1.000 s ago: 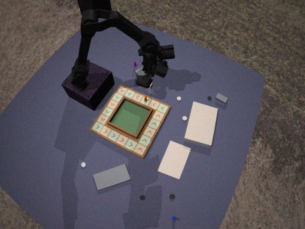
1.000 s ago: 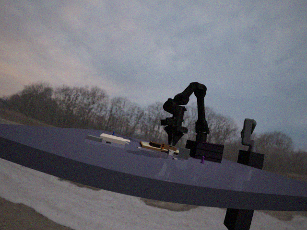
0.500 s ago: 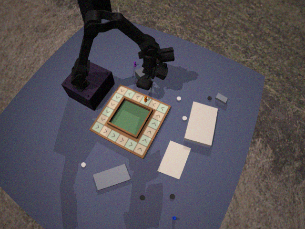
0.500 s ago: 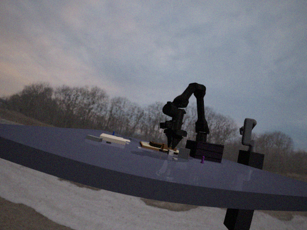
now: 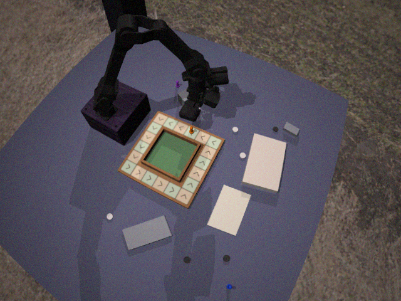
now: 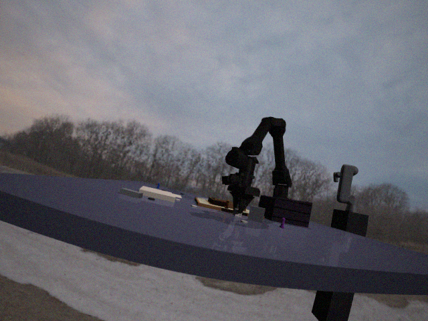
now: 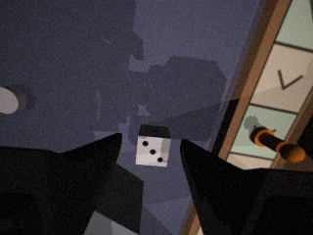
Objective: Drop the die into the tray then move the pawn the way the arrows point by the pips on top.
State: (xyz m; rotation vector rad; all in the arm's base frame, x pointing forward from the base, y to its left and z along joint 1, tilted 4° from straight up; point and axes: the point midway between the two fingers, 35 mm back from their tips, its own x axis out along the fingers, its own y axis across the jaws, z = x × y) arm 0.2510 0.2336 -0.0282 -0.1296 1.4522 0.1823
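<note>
Poised over the worktop (image 5: 284, 226) (image 6: 172, 228) (image 7: 73, 49), the tool (image 5: 201, 113) (image 6: 237, 213) (image 7: 152, 141) is released, its two fingers standing apart with the white die (image 7: 153, 151) between them, a gap at each side. From the wrist, one pale face of that die shows three pips; whether it touches the worktop I can't tell.

Under it all spreads the bluish worktop, and the dark purple box (image 5: 136, 111) (image 6: 291, 210) at the arm's foot comes near the board's corner. Next in size is the board (image 5: 123, 170) (image 6: 208, 206) (image 7: 232, 132), a ring of arrowed squares around the green-floored dice tray (image 5: 161, 173) (image 6: 218, 201), with no die in it. Smaller is the grey block (image 5: 182, 98) (image 6: 256, 213) (image 7: 110, 225) near the fingers. Smaller again, the orange pawn (image 5: 191, 130) (image 7: 276, 144) stands upright on a green square, on the board's side nearest the tool.
</note>
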